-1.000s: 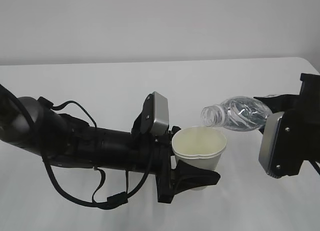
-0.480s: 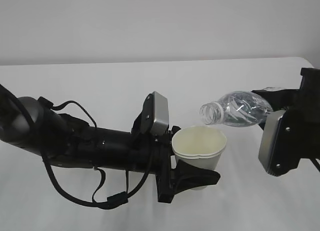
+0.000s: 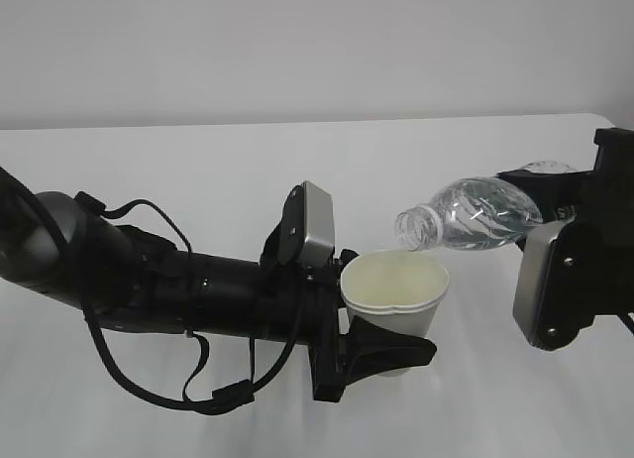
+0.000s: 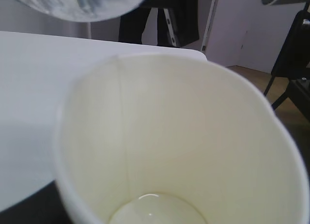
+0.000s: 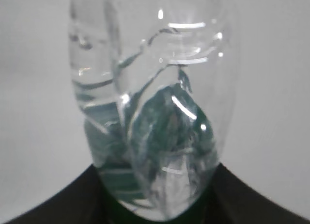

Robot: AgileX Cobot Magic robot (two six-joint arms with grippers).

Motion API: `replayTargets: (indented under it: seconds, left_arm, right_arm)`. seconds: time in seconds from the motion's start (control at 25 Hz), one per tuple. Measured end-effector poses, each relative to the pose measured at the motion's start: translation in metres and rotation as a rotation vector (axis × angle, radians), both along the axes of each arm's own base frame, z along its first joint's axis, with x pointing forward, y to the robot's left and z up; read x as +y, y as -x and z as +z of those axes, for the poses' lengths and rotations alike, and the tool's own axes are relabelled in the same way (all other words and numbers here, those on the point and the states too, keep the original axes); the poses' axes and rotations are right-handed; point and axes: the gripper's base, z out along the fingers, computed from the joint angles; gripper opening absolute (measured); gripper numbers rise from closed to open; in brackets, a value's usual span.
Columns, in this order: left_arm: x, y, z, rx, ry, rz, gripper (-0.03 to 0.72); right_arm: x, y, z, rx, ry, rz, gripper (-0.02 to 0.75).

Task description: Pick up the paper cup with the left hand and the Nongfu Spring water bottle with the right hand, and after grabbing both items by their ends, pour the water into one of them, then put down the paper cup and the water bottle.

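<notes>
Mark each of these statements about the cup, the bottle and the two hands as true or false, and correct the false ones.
1. The left hand holds the paper cup upright. True.
2. The bottle stands upright on the table. False: the right hand holds it tilted in the air, its neck pointing toward the cup.
3. The bottle has a cap on. False: the threaded neck is open.
4. A little water lies at the bottom of the cup. True.
5. The cup is full to the rim. False: the left wrist view shows most of its inner wall bare.
6. The bottle's mouth is above the cup's rim. True.
</notes>
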Motion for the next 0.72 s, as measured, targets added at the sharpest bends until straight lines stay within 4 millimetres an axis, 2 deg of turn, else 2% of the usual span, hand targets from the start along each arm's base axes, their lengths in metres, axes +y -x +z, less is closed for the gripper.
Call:
replayTargets:
  seconds: [0.72]
  left_arm:
    - [0.0, -0.0003, 0.0002, 0.001, 0.002, 0.004, 0.473]
  right_arm:
    - [0.0003, -0.0009, 0.0039, -0.058, 0.024, 0.01, 0.322]
